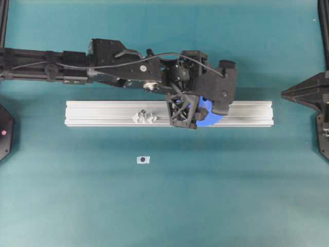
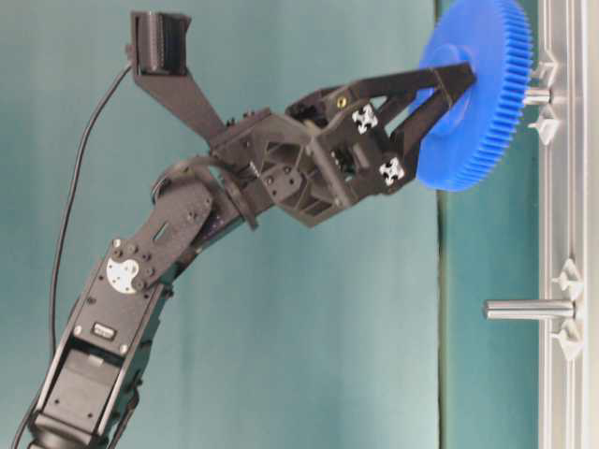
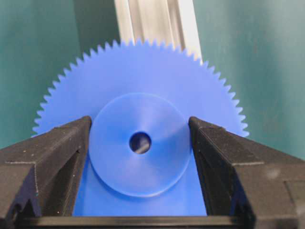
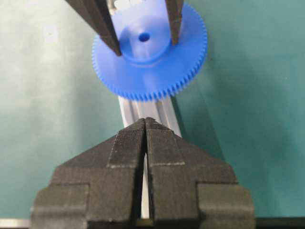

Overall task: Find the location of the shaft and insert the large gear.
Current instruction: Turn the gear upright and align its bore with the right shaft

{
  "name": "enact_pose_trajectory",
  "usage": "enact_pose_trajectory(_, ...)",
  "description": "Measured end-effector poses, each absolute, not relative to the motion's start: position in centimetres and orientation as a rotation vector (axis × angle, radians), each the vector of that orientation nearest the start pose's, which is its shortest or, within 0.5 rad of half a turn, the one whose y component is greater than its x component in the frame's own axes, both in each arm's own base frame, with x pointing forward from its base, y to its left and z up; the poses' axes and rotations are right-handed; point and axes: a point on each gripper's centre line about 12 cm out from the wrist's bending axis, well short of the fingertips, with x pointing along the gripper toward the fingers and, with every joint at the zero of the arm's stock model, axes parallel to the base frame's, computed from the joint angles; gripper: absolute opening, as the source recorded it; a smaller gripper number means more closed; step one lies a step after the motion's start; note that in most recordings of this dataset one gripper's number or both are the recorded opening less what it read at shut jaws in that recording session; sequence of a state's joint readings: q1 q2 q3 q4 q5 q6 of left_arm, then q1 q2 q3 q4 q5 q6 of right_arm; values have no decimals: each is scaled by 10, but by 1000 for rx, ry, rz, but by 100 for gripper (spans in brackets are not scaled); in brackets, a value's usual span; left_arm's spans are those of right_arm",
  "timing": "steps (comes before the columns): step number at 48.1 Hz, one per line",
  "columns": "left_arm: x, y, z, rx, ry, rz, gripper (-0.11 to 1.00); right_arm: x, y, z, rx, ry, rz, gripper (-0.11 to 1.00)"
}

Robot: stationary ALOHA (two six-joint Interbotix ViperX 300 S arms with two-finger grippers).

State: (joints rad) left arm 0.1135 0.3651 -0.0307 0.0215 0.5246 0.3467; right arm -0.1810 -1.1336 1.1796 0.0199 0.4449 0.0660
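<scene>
The left end effector (image 3: 140, 143) grasps the flat bright blue plastic large gear (image 3: 140, 119) by its raised round hub, one black finger (image 3: 52, 157) pressed against each side of the hub. In the left wrist view the small centre hole shows a glint of grey metal inside it. The gear sits over the long silver aluminium rail (image 1: 103, 113) that lies across the teal counter (image 1: 205, 195), toward the rail's right part in the overhead view.

In the table-level view the gear (image 2: 473, 94) is level with the thin grey shaft (image 2: 537, 95), which stands out from the rail between two small translucent clips (image 2: 546, 67). The shaft's visible length runs from the rail to the gear's face; whether the gear is fully seated cannot be told. A second, near-identical grey pin (image 2: 527, 309) stands bare further along the rail.

A small white rectangular tag with a dark dot (image 1: 143, 160) lies on the counter apart from the rail.

The right end effector (image 4: 145, 125) is clenched with nothing between its ribbed fingers, held back from the gear (image 4: 150, 52).
</scene>
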Motion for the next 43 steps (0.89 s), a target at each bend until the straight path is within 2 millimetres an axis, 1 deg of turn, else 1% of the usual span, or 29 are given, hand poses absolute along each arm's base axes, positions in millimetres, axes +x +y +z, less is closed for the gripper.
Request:
enact_pose_trajectory(7,519,61,198,295,878,-41,71,155,-27,239,128,479,-189,3)
enact_pose_trajectory(20,512,61,192,287,958,-56,71,154,-27,240,128,476,-189,3)
enact_pose_trajectory(28,515,62,199,286,947,-53,71,154,-27,238,128,477,-189,3)
enact_pose_trajectory(43,513,69,199,281,962,-43,71,154,-27,239,128,476,-191,3)
